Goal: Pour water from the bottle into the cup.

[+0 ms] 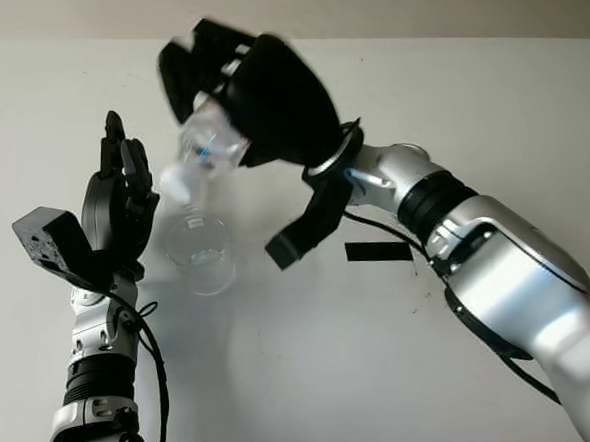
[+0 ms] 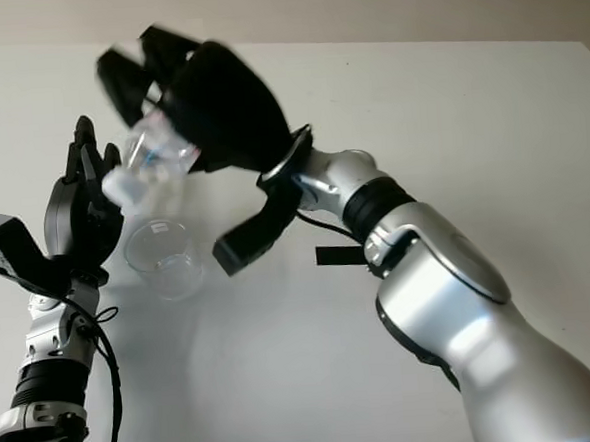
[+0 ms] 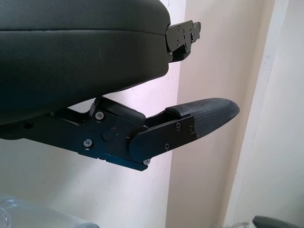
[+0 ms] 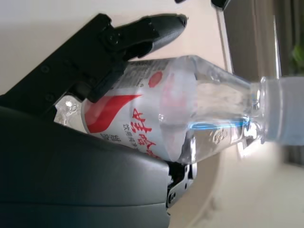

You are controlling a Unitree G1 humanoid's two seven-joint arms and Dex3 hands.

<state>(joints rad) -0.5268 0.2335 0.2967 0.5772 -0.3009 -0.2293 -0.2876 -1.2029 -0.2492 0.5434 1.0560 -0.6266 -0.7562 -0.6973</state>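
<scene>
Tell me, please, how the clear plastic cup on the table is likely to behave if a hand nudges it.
The cup looks thin-walled and clear, with nothing visibly in it, so it is probably light and would slide or tip easily. Neither the open left hand beside it nor anything else steadies it. The right hand tilts the bottle over it; a knock from the neck could topple it.

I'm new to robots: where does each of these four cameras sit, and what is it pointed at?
Left eye view: on the head, looking down at the table; both arms rise from below, the right hand tilting the bottle over the cup.
Right eye view: the head's other eye, the same scene slightly shifted, with the left hand open beside the cup.
Left wrist view: at the left wrist, looking past that hand's black shell toward a wall.
Right wrist view: at the right wrist, close on the gripped bottle.
Shared: the bottle appears in both eye views and the right wrist view.
</scene>
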